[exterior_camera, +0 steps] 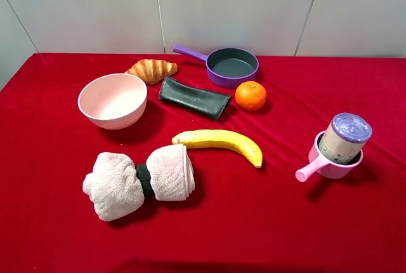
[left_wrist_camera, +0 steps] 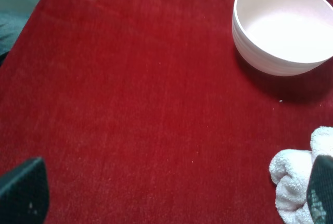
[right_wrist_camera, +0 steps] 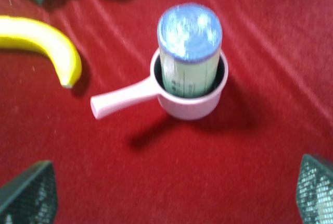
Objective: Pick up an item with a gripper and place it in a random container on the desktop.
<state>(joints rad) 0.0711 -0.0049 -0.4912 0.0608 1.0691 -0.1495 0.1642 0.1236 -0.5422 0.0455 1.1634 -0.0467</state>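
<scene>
canister (exterior_camera: 346, 136) upright inside saucepan (exterior_camera: 315, 168), placement apparently done | right gripper (right_wrist_camera: 171, 193) wide open, empty, clear | left gripper (left_wrist_camera: 171, 195) wide open, empty

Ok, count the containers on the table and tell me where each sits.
3. The pale bowl sits at the left, the purple frying pan at the back centre, and the pink saucepan at the right, with the canister standing in it. None looks hidden.

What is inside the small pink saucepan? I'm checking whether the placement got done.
The lilac-lidded canister stands upright inside the pink saucepan. It covers the pan's floor; anything beneath is hidden.
</scene>
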